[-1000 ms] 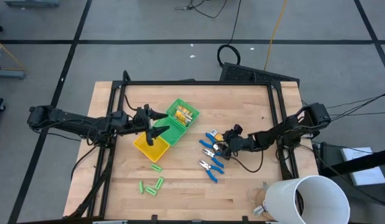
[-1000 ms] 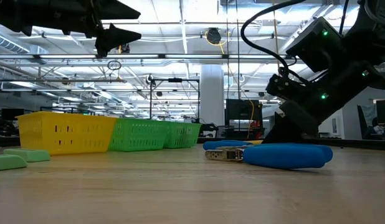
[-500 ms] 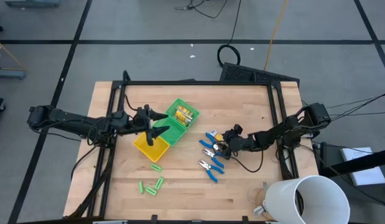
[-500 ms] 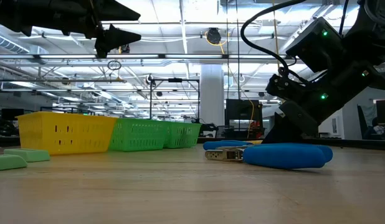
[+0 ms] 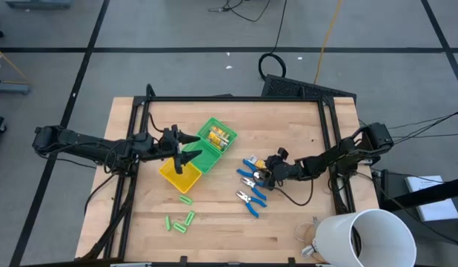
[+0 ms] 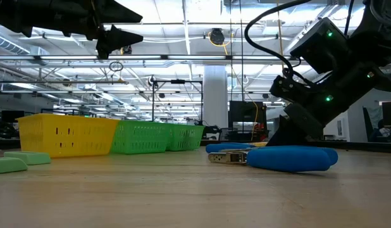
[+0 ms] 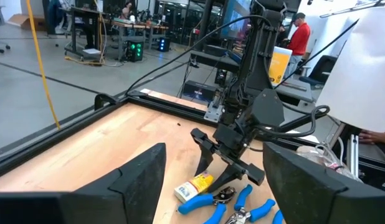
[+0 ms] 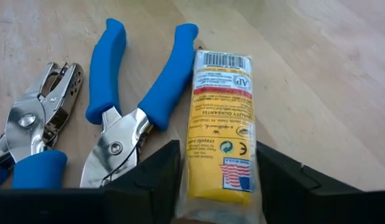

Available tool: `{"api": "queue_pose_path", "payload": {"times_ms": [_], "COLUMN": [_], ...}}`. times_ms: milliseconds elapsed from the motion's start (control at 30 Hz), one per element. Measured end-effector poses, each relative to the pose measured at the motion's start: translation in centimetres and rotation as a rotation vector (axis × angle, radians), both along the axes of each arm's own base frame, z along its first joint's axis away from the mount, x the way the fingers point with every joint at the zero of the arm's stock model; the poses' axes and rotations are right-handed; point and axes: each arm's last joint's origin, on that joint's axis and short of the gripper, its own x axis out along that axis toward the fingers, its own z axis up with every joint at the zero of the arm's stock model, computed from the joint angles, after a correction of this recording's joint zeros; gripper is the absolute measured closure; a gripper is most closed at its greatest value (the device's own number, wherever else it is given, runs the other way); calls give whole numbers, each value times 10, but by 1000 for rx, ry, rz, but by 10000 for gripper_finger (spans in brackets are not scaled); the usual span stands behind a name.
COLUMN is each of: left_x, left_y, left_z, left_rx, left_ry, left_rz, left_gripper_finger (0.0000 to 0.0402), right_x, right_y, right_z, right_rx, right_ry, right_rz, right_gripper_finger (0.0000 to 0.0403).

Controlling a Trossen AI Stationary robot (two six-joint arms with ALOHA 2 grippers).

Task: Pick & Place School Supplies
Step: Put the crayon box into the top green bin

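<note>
My right gripper (image 5: 261,176) is low over the table's right middle, shut on a yellow-orange wrapped piece (image 8: 220,124) that lies on the wood. Three blue-handled tools (image 5: 250,182) lie flat beside it; two of them show in the right wrist view (image 8: 146,93). My left gripper (image 5: 190,148) is open and empty, held above the green-and-yellow tray (image 5: 177,176). The tray's green compartment holds several yellow-orange pieces (image 5: 218,137). Several light-green sticks (image 5: 181,221) lie on the table near its front edge. My right gripper pinches the yellow-orange piece by its two long sides (image 8: 194,180) between the two fingers, at the end nearest the gripper. The fingers come slanting down from the table's right and lie along the piece. The piece lies flat on the table.
A big white cup (image 5: 366,237) lies at the front right corner. A black frame (image 5: 236,99) runs along the table's far, left and right edges. Bare wood shows at the far middle and the front middle.
</note>
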Motion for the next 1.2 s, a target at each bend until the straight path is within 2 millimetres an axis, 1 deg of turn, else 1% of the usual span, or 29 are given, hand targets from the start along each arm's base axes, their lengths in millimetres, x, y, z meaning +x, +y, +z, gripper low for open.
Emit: {"api": "queue_pose_path", "payload": {"times_ms": [133, 267, 433, 600, 667, 800, 967, 1100, 1200], "left_x": [0, 0, 0, 8, 13, 29, 50, 70, 90], "left_y": [0, 0, 0, 0, 0, -1, -1, -2, -3], "left_z": [0, 0, 0, -6, -9, -23, -38, -43, -44], "left_rx": [0, -1, -11, -61, -79, -123, -213, -219, -274], "left_ry": [0, 0, -2, 4, -7, 11, 24, 45, 54], "left_rz": [0, 0, 1, 3, 3, 6, 12, 14, 9], "left_gripper_finger": [139, 132, 134, 145, 149, 153, 148, 147, 145], "right_x": [1, 1, 1, 1, 0, -1, -3, -6, -8], "right_y": [0, 0, -2, 1, 4, 12, 26, 38, 45], "right_z": [1, 7, 23, 43, 50, 64, 76, 80, 83], "right_rx": [-21, -57, -176, -304, -359, -464, -528, -620, -685], "right_ry": [1, -12, -48, -79, -91, -125, -191, -199, -201], "right_rz": [24, 56, 73, 181, 234, 329, 402, 414, 387], "right_gripper_finger": [245, 257, 267, 268, 268, 268, 268, 268, 268]}}
